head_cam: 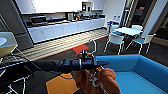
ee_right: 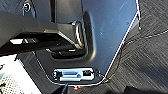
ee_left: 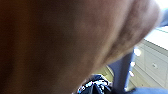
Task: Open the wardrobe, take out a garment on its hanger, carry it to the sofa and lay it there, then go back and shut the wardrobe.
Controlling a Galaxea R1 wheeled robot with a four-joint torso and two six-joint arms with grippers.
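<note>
My left arm reaches in from the left at mid-height, and my left gripper (head_cam: pixel 96 64) is shut on the thin white hanger (head_cam: pixel 93 46), whose hook stands up above the fingers. The rust-orange garment (head_cam: pixel 101 80) with white lettering hangs below the gripper, just in front of the near left corner of the bright blue sofa (head_cam: pixel 136 75). Up close in the left wrist view, blurred orange-brown cloth of the garment (ee_left: pixel 62 42) covers most of the frame. The right wrist view looks at my own dark body panel and the dark carpet beside it.
A long kitchen counter with white cabinets (head_cam: pixel 65 28) runs along the back wall. A white table (head_cam: pixel 128 30) with chairs stands at the back right. Red and orange floor patches (head_cam: pixel 61 85) lie ahead, and a white-and-yellow chair (head_cam: pixel 6 46) is at the left.
</note>
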